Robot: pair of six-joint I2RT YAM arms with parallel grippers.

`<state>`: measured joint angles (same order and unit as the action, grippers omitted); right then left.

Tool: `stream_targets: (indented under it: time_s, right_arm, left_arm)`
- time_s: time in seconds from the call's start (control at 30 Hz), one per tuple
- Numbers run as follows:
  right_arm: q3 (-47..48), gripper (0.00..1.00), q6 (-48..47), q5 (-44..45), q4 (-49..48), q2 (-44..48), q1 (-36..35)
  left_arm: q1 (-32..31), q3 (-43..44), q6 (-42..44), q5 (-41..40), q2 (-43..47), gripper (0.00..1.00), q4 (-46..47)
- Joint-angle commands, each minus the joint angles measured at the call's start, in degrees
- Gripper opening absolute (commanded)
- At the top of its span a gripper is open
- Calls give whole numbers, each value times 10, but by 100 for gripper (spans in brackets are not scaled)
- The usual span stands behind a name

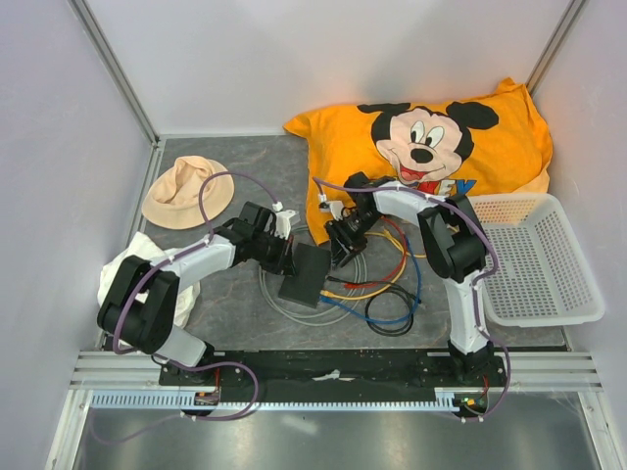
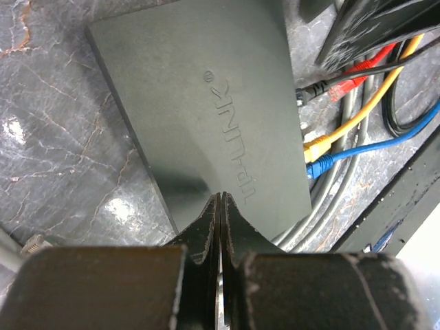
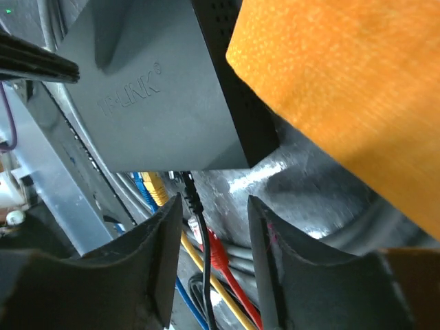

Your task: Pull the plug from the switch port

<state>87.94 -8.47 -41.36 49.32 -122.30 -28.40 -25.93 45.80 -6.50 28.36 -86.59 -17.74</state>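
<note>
The dark grey switch [image 1: 304, 275] lies flat on the table, its top in the left wrist view [image 2: 206, 103] and the right wrist view [image 3: 165, 89]. My left gripper [image 1: 285, 257] is shut and empty, its tips [image 2: 221, 197] at the left part of the switch's top. A black plug [image 3: 188, 184], a yellow plug [image 3: 157, 188] and a blue plug [image 3: 141, 183] sit in the port side. A red plug [image 3: 217, 256] lies loose on the table, apart from the switch. My right gripper [image 3: 214, 203] is open, its jaws on either side of the black plug's cable and the red plug.
An orange Mickey Mouse pillow [image 1: 431, 147] lies right behind the switch and fills the upper right of the right wrist view [image 3: 344, 89]. Coiled cables [image 1: 377, 289] lie to the switch's right. A white mesh basket [image 1: 534, 259] stands far right. A beige hat [image 1: 186, 193] and white cloth [image 1: 132, 264] lie left.
</note>
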Motion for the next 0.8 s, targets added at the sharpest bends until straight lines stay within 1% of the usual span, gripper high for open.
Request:
stream_targets:
  time_s: [0.0, 0.17, 0.43, 0.57, 0.63, 0.77]
  right_arm:
    - [20, 53, 10, -45, 0, -22, 12]
    - [13, 54, -10, -95, 35, -50, 12]
    - [11, 55, -40, -139, 63, -82, 12]
    - [5, 55, -39, -137, 56, -84, 11]
    - [0, 54, -23, -126, 42, -82, 10]
    - [-22, 53, 15, -108, -18, -57, 10]
  left_arm:
    - [3, -12, 22, -5, 24, 2, 2]
    - [3, -12, 26, 6, 12, 1, 3]
    - [3, -6, 27, 12, -2, 2, -2]
    - [2, -11, 25, 12, 0, 2, -2]
    - [3, -13, 24, 13, 2, 1, -1]
    - [3, -17, 23, 13, 5, 1, -1]
